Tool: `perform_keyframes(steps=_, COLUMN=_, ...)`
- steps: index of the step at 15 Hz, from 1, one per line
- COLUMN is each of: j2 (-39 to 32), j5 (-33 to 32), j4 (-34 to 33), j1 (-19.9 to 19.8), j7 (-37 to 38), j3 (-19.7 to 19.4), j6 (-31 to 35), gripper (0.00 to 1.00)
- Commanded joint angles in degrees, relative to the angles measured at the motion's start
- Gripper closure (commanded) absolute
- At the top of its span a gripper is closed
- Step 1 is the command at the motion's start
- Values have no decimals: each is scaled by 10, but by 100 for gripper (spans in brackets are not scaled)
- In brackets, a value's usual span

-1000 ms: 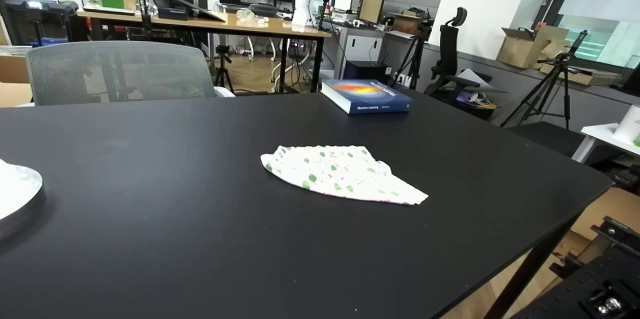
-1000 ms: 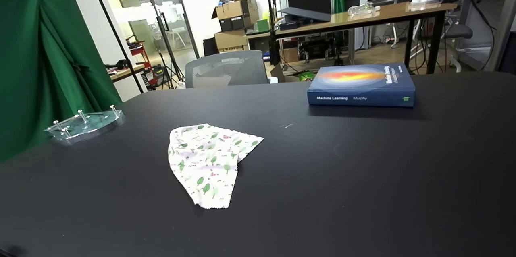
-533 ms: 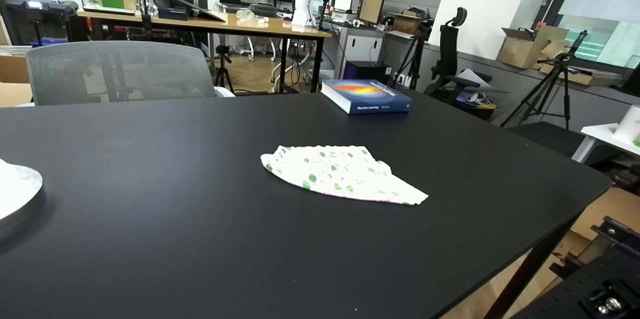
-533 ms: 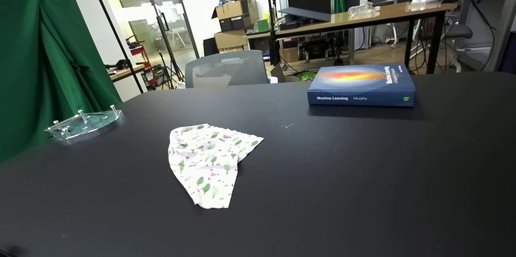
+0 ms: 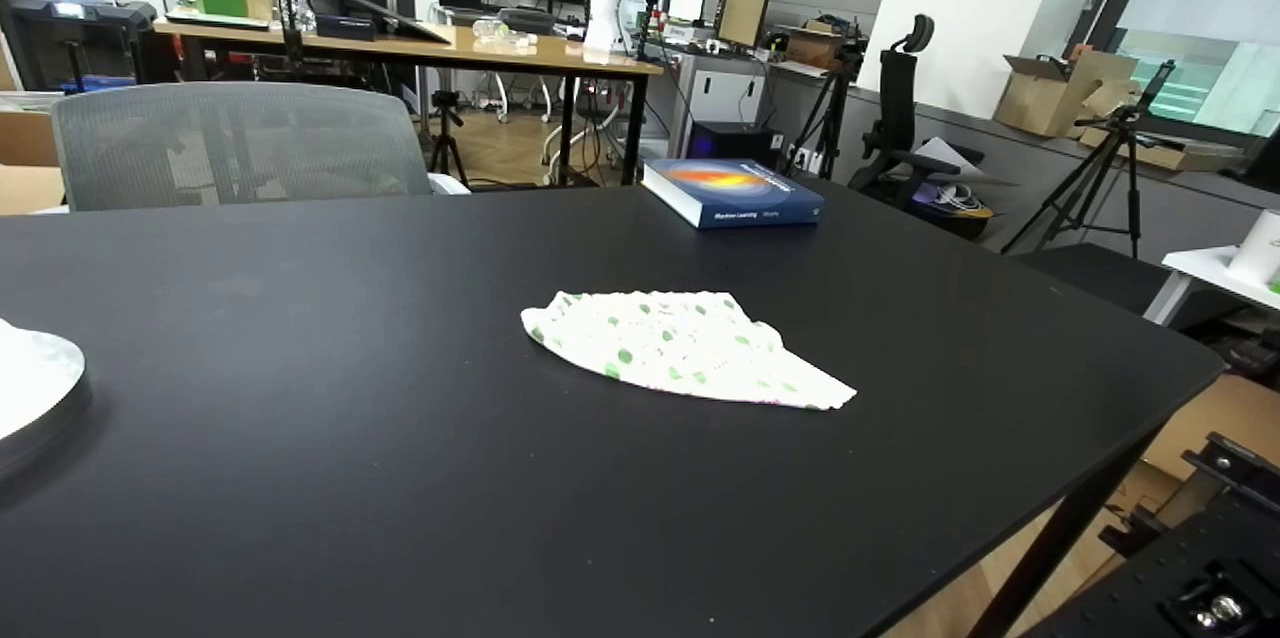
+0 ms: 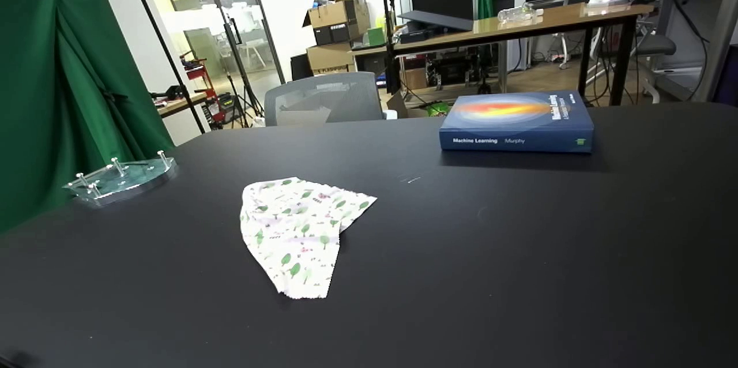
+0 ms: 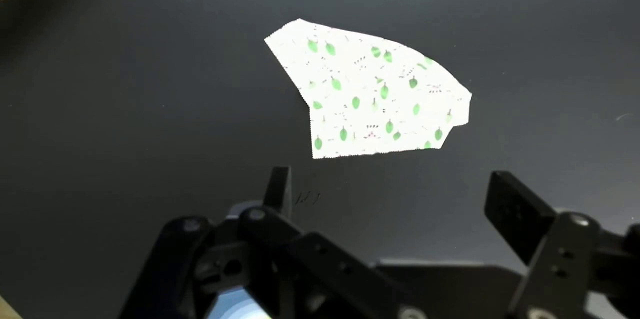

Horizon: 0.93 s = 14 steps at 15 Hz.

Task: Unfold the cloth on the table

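A white cloth with green leaf prints and tiny dark specks lies partly folded on the black table [image 5: 350,478], in an uneven shape with a pointed corner. The cloth [image 5: 680,348] shows in both exterior views, here also the cloth [image 6: 294,229]. In the wrist view the cloth [image 7: 370,89] is above the centre, beyond the fingertips and apart from them. My gripper [image 7: 390,191] stands wide open over the bare table, with nothing between its fingers [image 7: 517,216]. Most of the arm is outside both exterior views.
A thick blue book [image 5: 735,193] lies toward the table's far side; the book [image 6: 516,123] is right of the cloth in this exterior view. A clear plate with upright bolts [image 6: 124,177] stands at the left edge. A white rounded object [image 5: 35,378] and a grey chair [image 5: 240,143] also show.
A small dark shape has come into the top edge of an exterior view. The cloth, the book and the other objects have not moved.
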<state>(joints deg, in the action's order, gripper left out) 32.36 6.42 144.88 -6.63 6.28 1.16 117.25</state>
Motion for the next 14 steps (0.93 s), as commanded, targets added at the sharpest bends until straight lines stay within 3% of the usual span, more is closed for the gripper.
perform_keyframes(steps=1, j2=-6, j5=-6, j4=-2, j1=9, j7=6, j3=-9, j6=1, gripper=0)
perform_keyframes(steps=3, j2=-14, j5=-12, j4=0, j1=0, j7=29, j3=-4, j6=27, gripper=0)
perform_keyframes(steps=7, j2=-115, j5=-35, j4=-32, j1=-19, j7=53, j3=-8, j6=56, gripper=0)
perform_keyframes(steps=14, j2=-312, j5=-29, j4=-78, j1=7, j7=54, j3=-9, j6=243, gripper=0)
